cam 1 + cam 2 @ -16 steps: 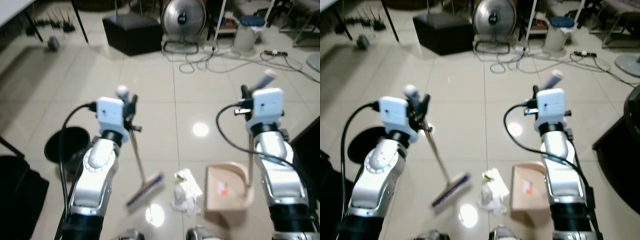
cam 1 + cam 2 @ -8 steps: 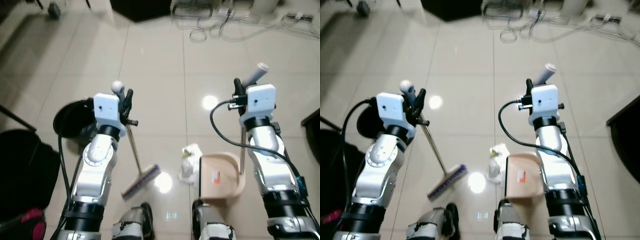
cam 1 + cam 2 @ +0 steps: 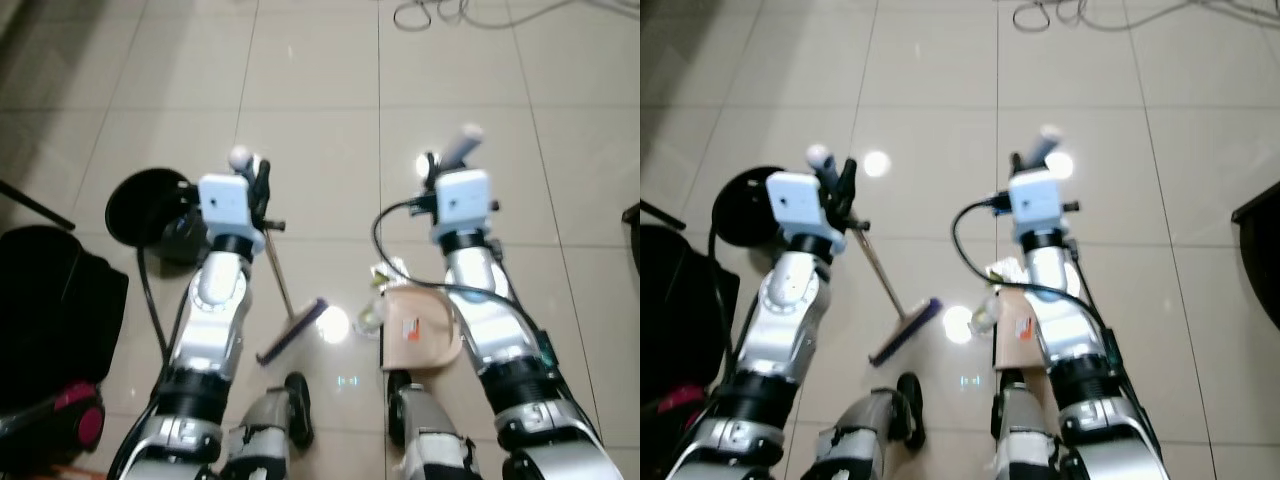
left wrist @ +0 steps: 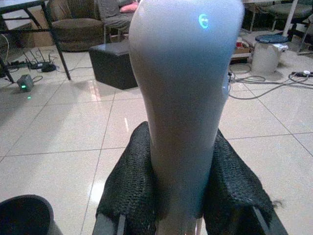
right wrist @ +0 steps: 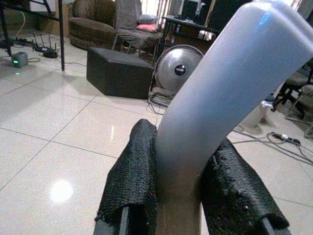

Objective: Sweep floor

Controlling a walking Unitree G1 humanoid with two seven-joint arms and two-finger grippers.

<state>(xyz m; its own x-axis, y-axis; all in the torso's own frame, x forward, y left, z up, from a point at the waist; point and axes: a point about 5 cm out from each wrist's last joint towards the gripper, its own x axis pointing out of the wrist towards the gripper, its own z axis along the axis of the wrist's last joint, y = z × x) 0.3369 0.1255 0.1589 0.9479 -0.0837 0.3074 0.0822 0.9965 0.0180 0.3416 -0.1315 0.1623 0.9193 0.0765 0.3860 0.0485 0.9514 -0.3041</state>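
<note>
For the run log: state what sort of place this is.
Probably a home living room: glossy tiled floor, a brown sofa, a black ottoman and a floor fan with loose cables.

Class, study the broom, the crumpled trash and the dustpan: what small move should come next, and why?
Probably the left gripper should push the broom toward the dustpan, because the crumpled trash lies at the pan's open edge, with the broom head beside it.

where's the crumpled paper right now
In the left eye view the crumpled paper lies on the floor between the broom head and the dustpan, at the dustpan's open edge, just ahead of the robot's feet.
</note>
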